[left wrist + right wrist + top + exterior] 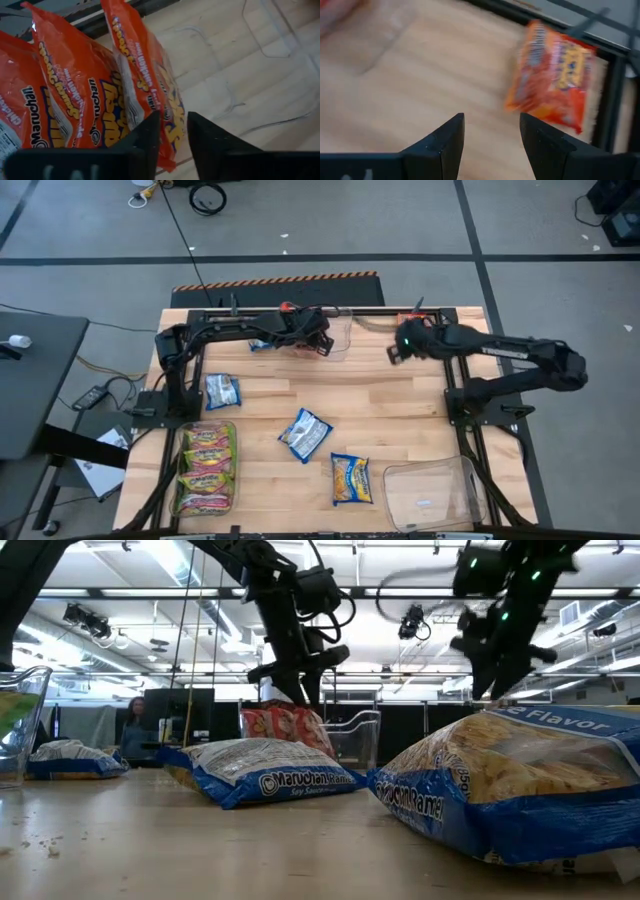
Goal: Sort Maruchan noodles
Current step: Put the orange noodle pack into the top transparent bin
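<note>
Overhead, left gripper [318, 340] above orange packets [100, 100]

Open bench [400, 415] is lying between my two arms, so passing through the middle is easy. A blue packet [305, 434] and a yellow-blue packet [351, 479] are sitting in the near centre. Red packets [100, 100] are crowding my left end effector [322, 343] inside the clear bin [342, 338] at the far edge.
</note>
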`<state>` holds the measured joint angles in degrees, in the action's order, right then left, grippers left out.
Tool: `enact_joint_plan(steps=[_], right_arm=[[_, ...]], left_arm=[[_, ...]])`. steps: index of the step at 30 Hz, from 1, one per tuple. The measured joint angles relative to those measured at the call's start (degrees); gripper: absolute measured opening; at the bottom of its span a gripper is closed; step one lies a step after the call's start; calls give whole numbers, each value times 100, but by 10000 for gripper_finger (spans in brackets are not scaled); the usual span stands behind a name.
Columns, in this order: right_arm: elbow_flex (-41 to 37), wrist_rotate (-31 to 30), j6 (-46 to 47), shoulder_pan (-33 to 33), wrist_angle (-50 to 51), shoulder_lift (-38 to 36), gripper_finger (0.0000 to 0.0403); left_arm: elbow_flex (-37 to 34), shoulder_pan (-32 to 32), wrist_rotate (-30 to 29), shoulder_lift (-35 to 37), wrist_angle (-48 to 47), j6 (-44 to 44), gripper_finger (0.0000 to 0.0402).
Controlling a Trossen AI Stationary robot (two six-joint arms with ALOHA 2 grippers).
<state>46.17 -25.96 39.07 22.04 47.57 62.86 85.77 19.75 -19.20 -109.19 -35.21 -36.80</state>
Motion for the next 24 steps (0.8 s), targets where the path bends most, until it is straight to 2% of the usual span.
enact_joint_plan(steps=[6, 13, 19, 24], right_arm=[[-2, 53, -55, 1339, -681, 836, 197], [-2, 286, -28, 2193, -1251, 1817, 197], [0, 544, -70, 2464, -1550, 2398, 197], [22, 570, -73, 2293, -1544, 2543, 197]], left_arm=[[382, 88, 212, 34, -436, 236, 156], [773, 41, 323, 832, -1089, 552, 169], [777, -284, 116, 1932, -1539, 747, 169], [777, -658, -324, 2655, -1896, 790, 169]])
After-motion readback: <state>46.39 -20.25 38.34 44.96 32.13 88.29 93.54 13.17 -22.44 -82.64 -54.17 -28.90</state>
